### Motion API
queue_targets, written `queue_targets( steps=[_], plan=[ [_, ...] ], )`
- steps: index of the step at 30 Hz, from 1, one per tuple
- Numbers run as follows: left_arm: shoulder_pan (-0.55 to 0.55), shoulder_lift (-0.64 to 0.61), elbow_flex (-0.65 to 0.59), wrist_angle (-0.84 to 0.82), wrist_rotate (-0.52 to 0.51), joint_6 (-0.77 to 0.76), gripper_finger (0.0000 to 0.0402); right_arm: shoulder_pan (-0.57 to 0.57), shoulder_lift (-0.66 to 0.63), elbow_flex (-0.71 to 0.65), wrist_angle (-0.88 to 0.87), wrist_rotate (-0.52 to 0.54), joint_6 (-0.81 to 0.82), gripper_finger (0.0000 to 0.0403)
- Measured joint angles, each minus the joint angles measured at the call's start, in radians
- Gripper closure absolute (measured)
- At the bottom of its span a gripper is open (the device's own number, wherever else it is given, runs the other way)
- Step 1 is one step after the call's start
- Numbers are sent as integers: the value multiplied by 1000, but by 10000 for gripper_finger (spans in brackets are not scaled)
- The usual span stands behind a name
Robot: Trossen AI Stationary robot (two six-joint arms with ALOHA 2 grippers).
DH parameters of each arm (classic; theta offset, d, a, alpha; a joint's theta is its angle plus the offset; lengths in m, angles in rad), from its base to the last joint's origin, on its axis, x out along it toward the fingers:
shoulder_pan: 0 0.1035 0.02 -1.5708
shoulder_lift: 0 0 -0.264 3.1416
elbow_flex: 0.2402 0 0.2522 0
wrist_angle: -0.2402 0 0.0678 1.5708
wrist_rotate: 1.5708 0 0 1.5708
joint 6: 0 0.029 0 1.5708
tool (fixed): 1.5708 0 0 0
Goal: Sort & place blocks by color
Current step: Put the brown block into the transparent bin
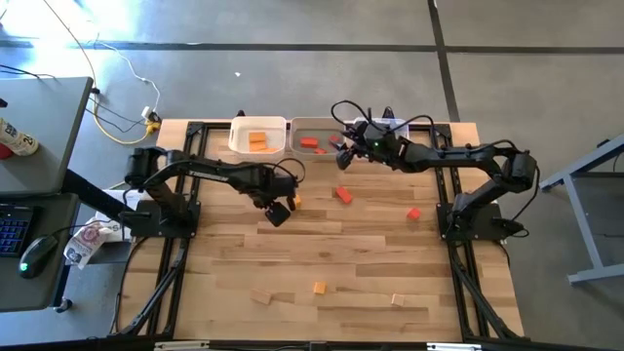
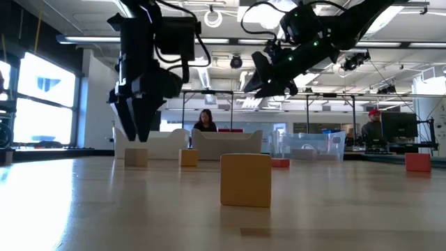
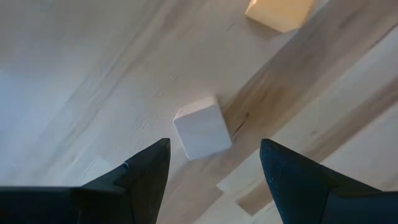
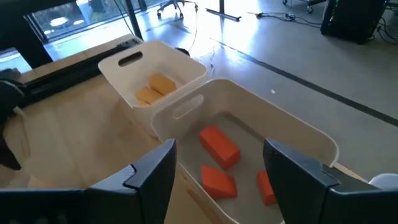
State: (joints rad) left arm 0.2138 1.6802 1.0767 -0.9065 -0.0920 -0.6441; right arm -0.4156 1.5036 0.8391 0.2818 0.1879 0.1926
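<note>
A pale wooden cube (image 3: 202, 129) rests flat on the table straight below my left gripper (image 3: 214, 163). That gripper points down and is open, its fingertips (image 2: 137, 134) a little above the cube (image 2: 136, 157) and to either side of it. An orange block (image 1: 295, 202) lies close beside it. My right gripper (image 4: 221, 171) is open and holds nothing; it hangs over the near rim of the middle bin (image 4: 311, 134), which holds red blocks (image 4: 219, 146). The left bin (image 1: 278, 125) holds orange blocks (image 4: 155, 88).
Loose on the table are two red blocks (image 1: 343, 194) (image 1: 413, 213), an orange block (image 1: 319, 288) and pale blocks (image 1: 398, 299) near the front edge. A clear third bin (image 1: 390, 124) stands at the back, partly under the right arm. People sit in the room behind.
</note>
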Motion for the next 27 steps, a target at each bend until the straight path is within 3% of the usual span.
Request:
queue_targets(
  steps=[20,27],
  plan=[
    [3,130,0,41,2,51,168,40,0,0,-46,3,-18,176],
    [3,131,0,41,-5,104,230,69,0,0,-69,4,-62,176]
  ],
)
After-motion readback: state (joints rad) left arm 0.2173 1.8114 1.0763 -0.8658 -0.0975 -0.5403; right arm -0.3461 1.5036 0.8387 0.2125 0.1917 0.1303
